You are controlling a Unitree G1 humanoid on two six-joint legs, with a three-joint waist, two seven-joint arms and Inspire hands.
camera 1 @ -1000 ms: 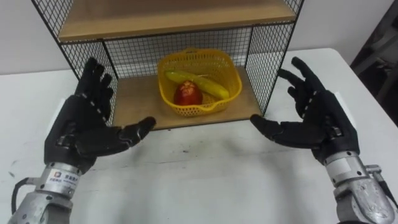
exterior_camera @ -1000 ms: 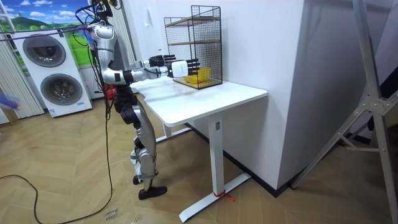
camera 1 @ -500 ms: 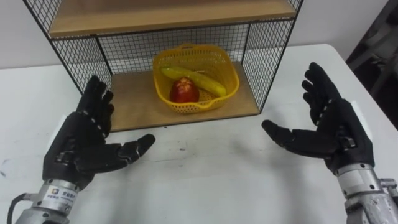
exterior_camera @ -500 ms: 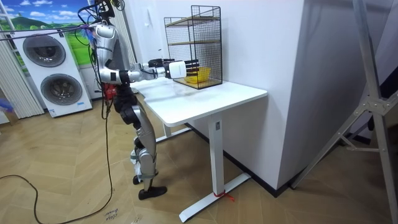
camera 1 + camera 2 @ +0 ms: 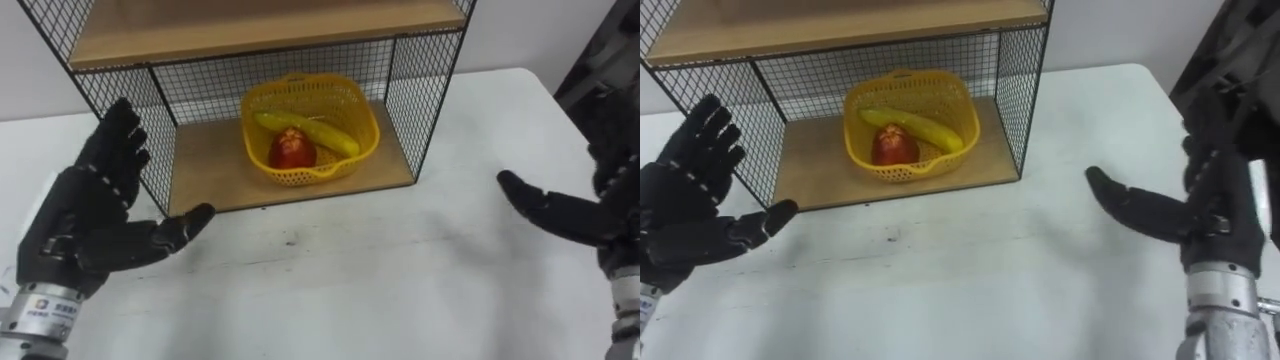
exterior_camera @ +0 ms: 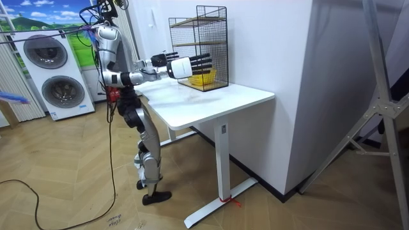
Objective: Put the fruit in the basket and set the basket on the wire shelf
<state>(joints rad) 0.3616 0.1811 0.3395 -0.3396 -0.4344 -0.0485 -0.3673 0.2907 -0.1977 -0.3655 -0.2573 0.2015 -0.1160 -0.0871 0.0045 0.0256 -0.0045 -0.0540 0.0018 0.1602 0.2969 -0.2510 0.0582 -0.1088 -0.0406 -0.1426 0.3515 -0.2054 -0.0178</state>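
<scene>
- On the lower board (image 5: 205,170) of the wire shelf (image 5: 432,95) stands the yellow basket (image 5: 311,174). It sits a little right of the middle and its base is flat on the wood.
- Both fruits lie inside the basket. A banana (image 5: 322,134) runs slantwise across it, and a red apple (image 5: 292,150) rests against the banana on the near side.
- The shelf stands on a white table (image 5: 360,285), close to the wall behind it. Its upper board (image 5: 260,25) is above the basket.
- The left hand (image 5: 82,225) hovers over the table in front of the shelf's left corner, with the palm turned inward. Its fingers are spread and nearly straight, the thumb points toward the middle, and it holds nothing.
- The right hand (image 5: 1212,215) hangs over the table to the right of the shelf, well apart from it, with the palm facing the left hand. Its fingers are upright and straight, the thumb reaches toward the shelf, and it is empty too.
- Neither hand touches the basket, the shelf or the table.
- From the room view, the robot stands upright at the end of the table on the room view's left. Both arms are raised forward toward the shelf, and two washing machines (image 6: 54,76) stand behind it.
</scene>
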